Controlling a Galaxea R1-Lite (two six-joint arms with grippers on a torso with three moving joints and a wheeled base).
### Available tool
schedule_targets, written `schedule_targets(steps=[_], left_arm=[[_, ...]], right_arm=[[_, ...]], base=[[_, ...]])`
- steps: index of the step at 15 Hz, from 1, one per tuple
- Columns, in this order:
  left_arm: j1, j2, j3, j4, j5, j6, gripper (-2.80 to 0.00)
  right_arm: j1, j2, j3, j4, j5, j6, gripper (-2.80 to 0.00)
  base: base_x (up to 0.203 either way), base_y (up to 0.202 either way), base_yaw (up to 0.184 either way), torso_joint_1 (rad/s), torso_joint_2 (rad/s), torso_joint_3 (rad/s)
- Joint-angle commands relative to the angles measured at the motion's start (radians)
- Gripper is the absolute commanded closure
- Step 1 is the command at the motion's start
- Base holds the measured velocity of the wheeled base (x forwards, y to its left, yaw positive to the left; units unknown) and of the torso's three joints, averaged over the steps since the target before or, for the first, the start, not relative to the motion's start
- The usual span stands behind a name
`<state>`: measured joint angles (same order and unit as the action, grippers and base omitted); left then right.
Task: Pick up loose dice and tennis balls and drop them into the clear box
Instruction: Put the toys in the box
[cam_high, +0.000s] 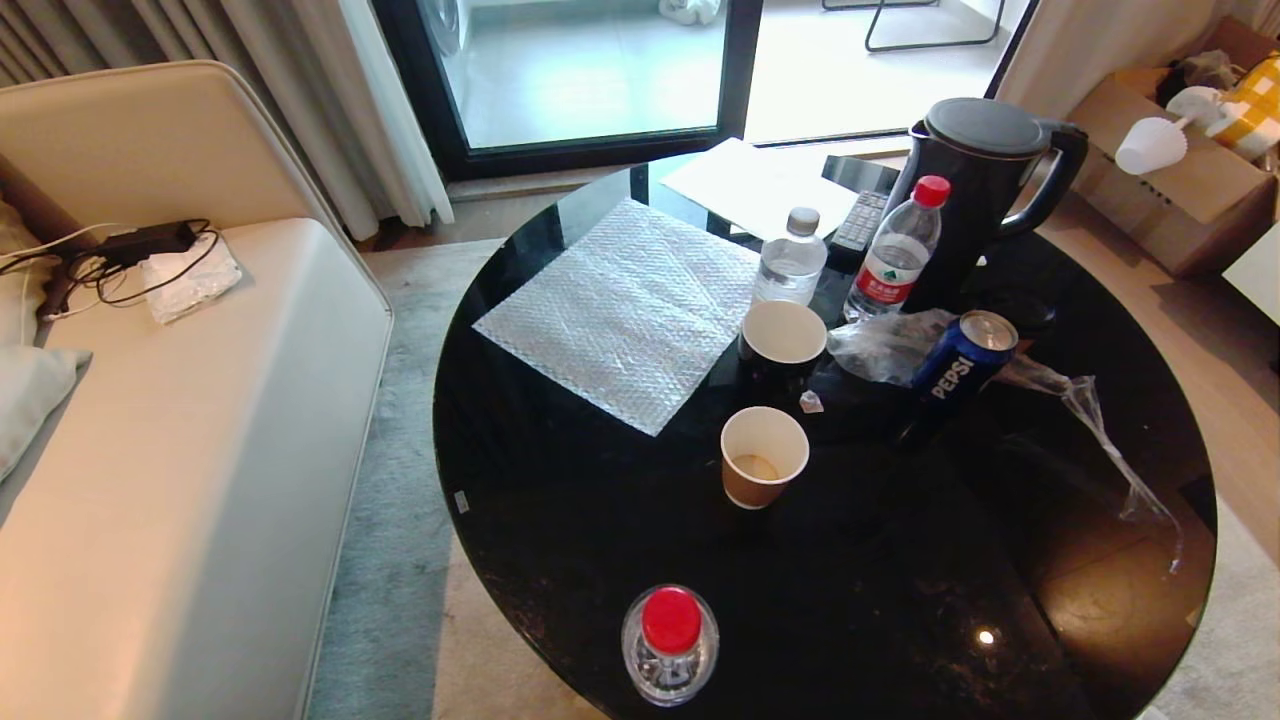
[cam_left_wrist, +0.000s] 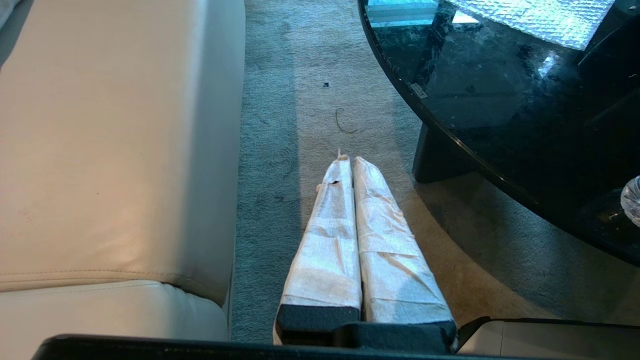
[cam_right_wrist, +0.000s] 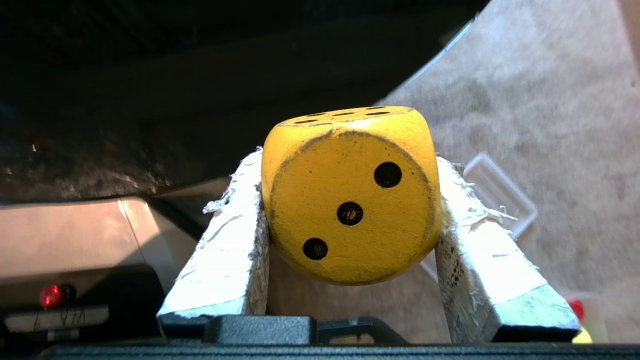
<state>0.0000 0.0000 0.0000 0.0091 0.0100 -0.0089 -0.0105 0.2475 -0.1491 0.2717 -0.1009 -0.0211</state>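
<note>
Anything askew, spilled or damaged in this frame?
Yes. Crumpled plastic wrap lies on the black table, by the upright Pepsi can. The tape on the right pincer is frayed where it grips the yellow die.

1. The right gripper (cam_right_wrist: 350, 165) is clamped on the yellow die (cam_right_wrist: 350, 200), with 1 tape-wrapped finger (cam_right_wrist: 225, 250) pressed to each side of it.
2. The die sits between the fingertips, its 3-pip face turned toward the wrist.
3. The left gripper (cam_left_wrist: 348, 162) has its 2 wrapped fingers (cam_left_wrist: 385, 250) pressed together, holding nothing, pointing out over the carpet.
4. Neither arm appears in the head view.
</note>
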Motion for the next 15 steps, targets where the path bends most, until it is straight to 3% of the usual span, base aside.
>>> schedule_targets(steps=[1,15], left_arm=[[0.0,0.0,0.002,0.0,0.001,0.0,0.0],[0.0,0.0,0.002,0.0,0.001,0.0,0.0]], right_arm=[[-0.005,-0.053,0.006,0.001,0.0,0.0,0.0],[-0.005,-0.053,0.006,0.001,0.0,0.0,0.0]], base=[[0.0,0.0,0.0,0.0,0.0,0.0],[0.0,0.0,0.0,0.0,0.0,0.0]])
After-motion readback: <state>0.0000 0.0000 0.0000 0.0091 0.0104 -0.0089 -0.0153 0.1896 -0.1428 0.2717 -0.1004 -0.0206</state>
